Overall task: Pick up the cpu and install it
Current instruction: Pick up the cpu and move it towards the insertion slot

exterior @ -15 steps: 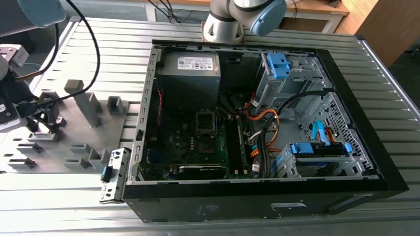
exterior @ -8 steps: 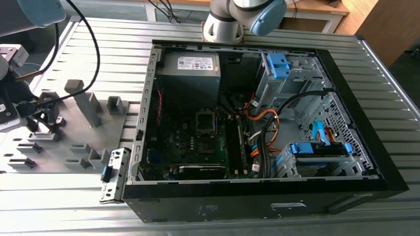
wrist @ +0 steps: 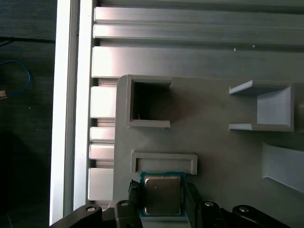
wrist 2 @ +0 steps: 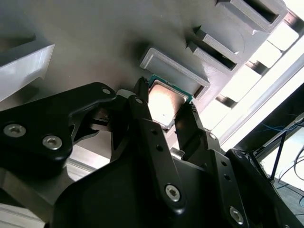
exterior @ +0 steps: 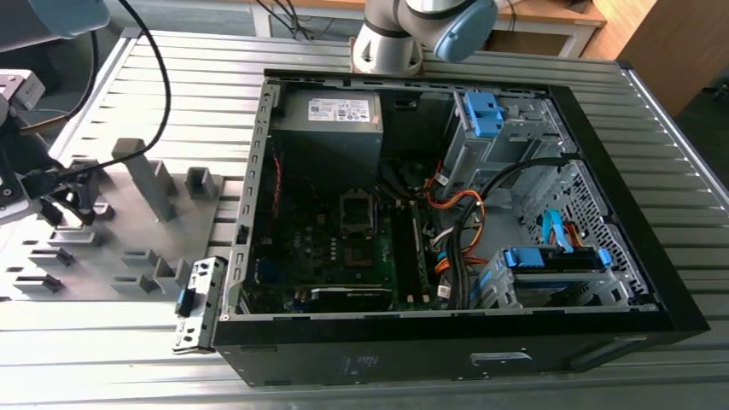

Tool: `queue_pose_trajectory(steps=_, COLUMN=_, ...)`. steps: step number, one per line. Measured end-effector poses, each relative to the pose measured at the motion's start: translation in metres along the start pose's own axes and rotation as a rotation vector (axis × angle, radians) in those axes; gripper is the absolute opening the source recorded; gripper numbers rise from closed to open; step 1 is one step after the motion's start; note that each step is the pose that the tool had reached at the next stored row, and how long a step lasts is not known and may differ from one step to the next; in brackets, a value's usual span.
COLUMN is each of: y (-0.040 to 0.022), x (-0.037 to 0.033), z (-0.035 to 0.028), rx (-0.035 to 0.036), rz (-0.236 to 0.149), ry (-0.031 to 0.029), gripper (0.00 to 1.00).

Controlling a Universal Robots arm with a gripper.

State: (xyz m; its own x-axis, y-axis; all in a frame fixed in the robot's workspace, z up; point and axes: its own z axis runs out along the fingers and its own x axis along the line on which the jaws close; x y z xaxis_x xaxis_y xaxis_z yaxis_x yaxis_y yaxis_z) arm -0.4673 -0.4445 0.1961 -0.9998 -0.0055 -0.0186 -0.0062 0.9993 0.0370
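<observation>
The cpu (wrist: 162, 194) (wrist 2: 165, 102) is a small square chip with a pale metal face and a green edge. It lies on the grey fixture plate (wrist: 223, 156), right against a low grey bracket (wrist: 164, 163). My gripper (wrist: 163, 202) (wrist 2: 164, 116) has one black finger on each of two opposite sides of the chip and looks closed against it. In the exterior view the gripper (exterior: 63, 209) hangs over the fixture plate (exterior: 114, 256) at that view's left. The black socket frame (exterior: 358, 213) sits on the motherboard inside the open computer case (exterior: 456, 333).
Upright grey fixture blocks (exterior: 148, 184) stand on the plate close to the gripper. A square pocket (wrist: 148, 102) and an open bracket (wrist: 266, 109) rise beside the chip. Cables (exterior: 467, 213) and blue drive caddies (exterior: 552, 260) crowd the case to the socket's right in the exterior view.
</observation>
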Motion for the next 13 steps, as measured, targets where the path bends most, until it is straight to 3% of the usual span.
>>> queue_pose_trajectory(steps=8, y=0.0007, x=-0.0006, z=-0.0198, rx=0.0, rz=0.0, ry=-0.0002, gripper=0.47)
queue_pose_trajectory(steps=13, y=0.0013, x=-0.001, z=-0.0355, rx=0.0, rz=0.0, ry=0.0, gripper=0.47)
